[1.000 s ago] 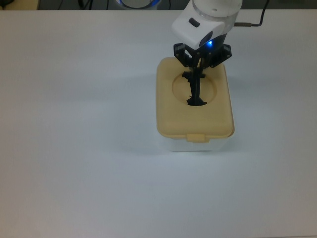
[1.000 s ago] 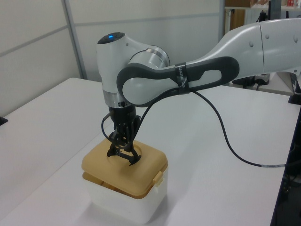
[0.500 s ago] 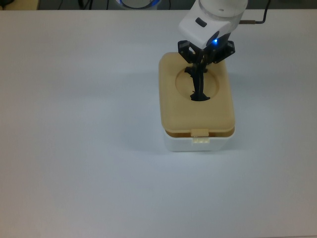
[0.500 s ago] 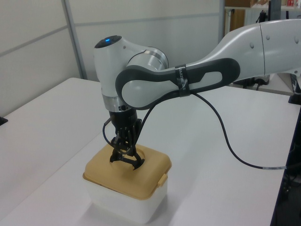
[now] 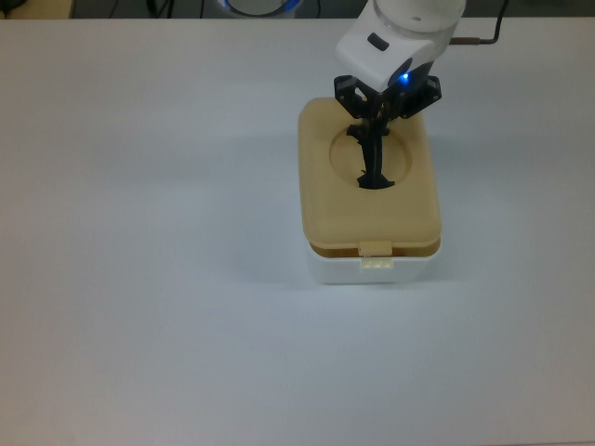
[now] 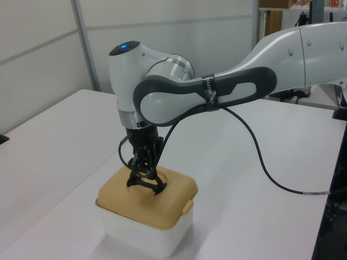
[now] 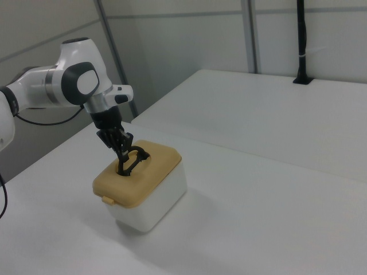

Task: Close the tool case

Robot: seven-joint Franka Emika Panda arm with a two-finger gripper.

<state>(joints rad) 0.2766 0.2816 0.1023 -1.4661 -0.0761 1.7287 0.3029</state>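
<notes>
The tool case is a white box in the middle of the table, and its beige lid lies flat on top of it. A black handle stands up from the lid's round recess. My gripper reaches down from above, shut on the upper part of that handle. In the left view the lid covers the white box, with the gripper over the handle. The right view shows the lid level on the case and the gripper at the handle.
The case stands on a white table. A black cable hangs from the arm down to the table in the left view. A black post stands at the table's far edge in the right view.
A second ago the lid already lay on the box. It has shifted slightly with my gripper and still rests flat on the box. Nothing moved in the last half second.
</notes>
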